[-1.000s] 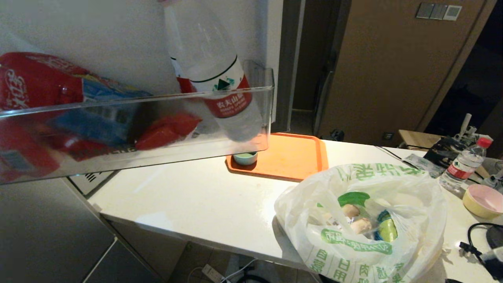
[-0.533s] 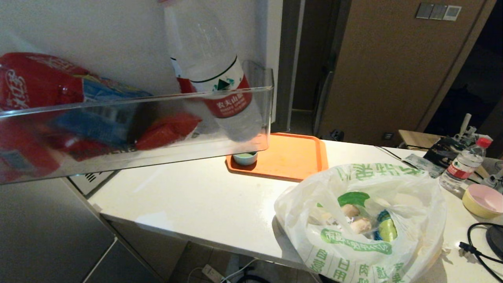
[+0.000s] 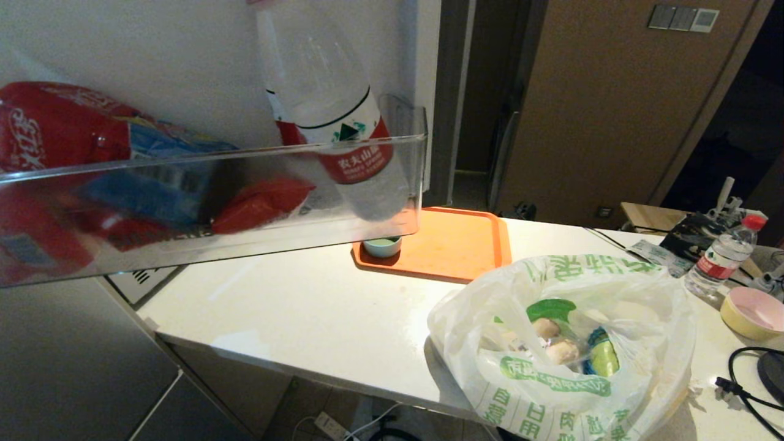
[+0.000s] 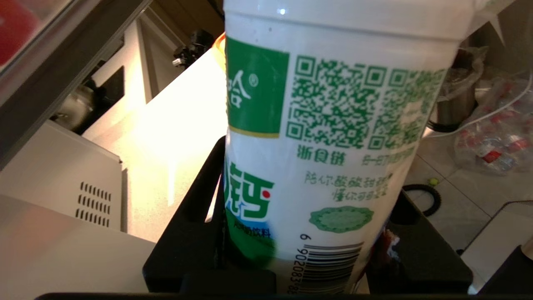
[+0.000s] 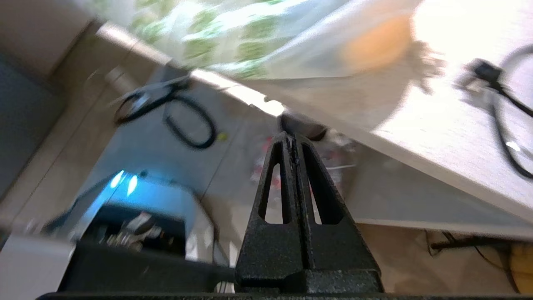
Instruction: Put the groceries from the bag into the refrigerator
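Observation:
My left gripper (image 4: pixel 308 187) is shut on a white bottle (image 4: pixel 333 125) with a green label, one of the groceries, and holds it upright near the counter's edge. The white plastic bag (image 3: pixel 563 343) with green characters sits open on the counter's near right; pale beige lumps (image 3: pixel 560 350) and a yellow-green pack (image 3: pixel 603 358) lie inside. The refrigerator's open door fills the left, its clear door shelf (image 3: pixel 214 202) close to the head camera. My right gripper (image 5: pixel 292 137) is shut and empty, low beside the counter's edge, below the bag (image 5: pixel 216 37). Neither arm shows in the head view.
The door shelf holds red packs (image 3: pixel 55 128) and a clear water bottle (image 3: pixel 343 135). An orange tray (image 3: pixel 453 245) with a small green cup (image 3: pixel 381 246) lies at the counter's back. A second water bottle (image 3: pixel 723 254), a pink bowl (image 3: pixel 753 312) and a black cable (image 3: pixel 744 380) crowd the right.
My right gripper's tip showed at the head view's lower right corner a second ago and has dropped out of that view. The bag, the tray and the door shelf have not moved.

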{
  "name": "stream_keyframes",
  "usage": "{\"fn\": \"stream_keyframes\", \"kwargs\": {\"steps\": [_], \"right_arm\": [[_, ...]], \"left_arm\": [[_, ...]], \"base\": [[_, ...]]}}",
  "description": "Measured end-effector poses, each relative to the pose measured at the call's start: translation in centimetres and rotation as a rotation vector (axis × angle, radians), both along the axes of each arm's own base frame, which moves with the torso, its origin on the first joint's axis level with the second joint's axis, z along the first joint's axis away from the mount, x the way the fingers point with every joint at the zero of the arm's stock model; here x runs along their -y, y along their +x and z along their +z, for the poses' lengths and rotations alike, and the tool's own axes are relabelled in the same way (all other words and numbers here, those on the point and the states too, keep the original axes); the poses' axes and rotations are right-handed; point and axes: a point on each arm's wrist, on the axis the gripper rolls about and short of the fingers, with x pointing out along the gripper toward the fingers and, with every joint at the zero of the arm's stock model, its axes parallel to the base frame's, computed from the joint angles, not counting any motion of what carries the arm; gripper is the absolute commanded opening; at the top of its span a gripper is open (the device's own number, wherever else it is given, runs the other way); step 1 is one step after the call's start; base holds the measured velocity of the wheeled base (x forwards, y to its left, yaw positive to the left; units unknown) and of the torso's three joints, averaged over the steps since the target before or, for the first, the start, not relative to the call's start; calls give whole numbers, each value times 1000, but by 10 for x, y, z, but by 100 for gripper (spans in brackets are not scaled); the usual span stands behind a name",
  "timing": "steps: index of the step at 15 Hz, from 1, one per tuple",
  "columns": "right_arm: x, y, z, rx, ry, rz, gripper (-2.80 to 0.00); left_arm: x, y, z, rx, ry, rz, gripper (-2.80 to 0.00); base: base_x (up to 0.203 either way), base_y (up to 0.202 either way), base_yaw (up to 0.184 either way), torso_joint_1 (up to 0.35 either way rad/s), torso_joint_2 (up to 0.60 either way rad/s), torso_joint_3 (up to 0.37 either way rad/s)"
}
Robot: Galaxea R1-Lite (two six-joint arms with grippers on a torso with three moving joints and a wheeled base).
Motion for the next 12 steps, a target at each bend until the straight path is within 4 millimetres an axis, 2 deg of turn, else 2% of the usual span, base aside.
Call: {"fn": "stream_keyframes", "kwargs": {"steps": [7, 12], "right_arm": [[0, -24, -4, 324, 21, -59, -280], [0, -27, -6, 391, 28, -65, -280]], "left_arm": [[1, 1, -10, -34, -14, -8, -280], [-1, -1, -8, -30, -31, -12, -280]], "base": [[0, 0, 0, 0, 0, 0], [0, 0, 0, 0, 0, 0]]}}
